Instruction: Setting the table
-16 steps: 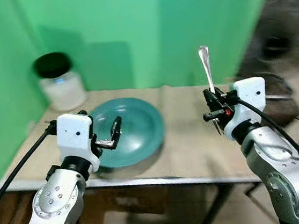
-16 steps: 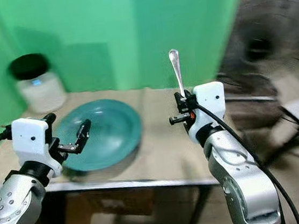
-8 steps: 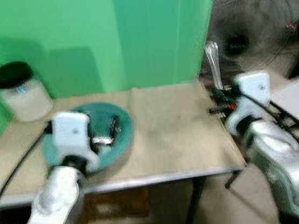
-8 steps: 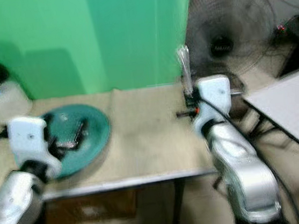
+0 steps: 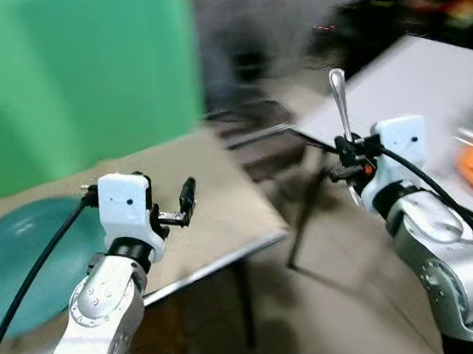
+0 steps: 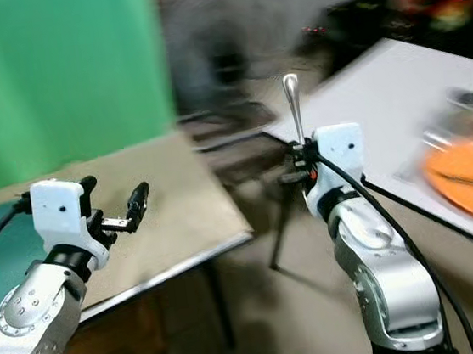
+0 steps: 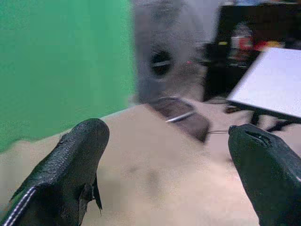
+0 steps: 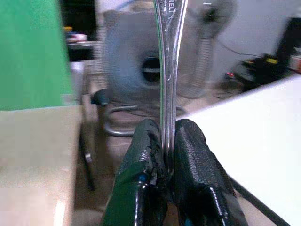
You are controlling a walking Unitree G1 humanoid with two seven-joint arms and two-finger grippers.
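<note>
Green wall (image 5: 64, 85) stands behind our tan table (image 5: 213, 197), and a white table (image 6: 390, 100) waits off to our right with an orange plate (image 6: 468, 169) on it. A big fan (image 8: 141, 66) sits blurry in the back. We think we are in the carry step: we have the spoon and are taking it from the tan table toward the white one. A teal plate (image 5: 15, 262) lies on the tan table at our far left.

Our right gripper (image 8: 168, 141) is squeezed tight on the spoon (image 6: 294, 106), low on its thin part. The spoon points straight up, well above the floor, between the two tables. Our right arm is bent, with the gripper held up in front of us.

Our left gripper (image 5: 182, 210) is wide apart and holds nothing. It hangs over the near edge of the tan table, arm bent.

Next we should get close to the white table, then lower the spoon flat beside the orange plate
</note>
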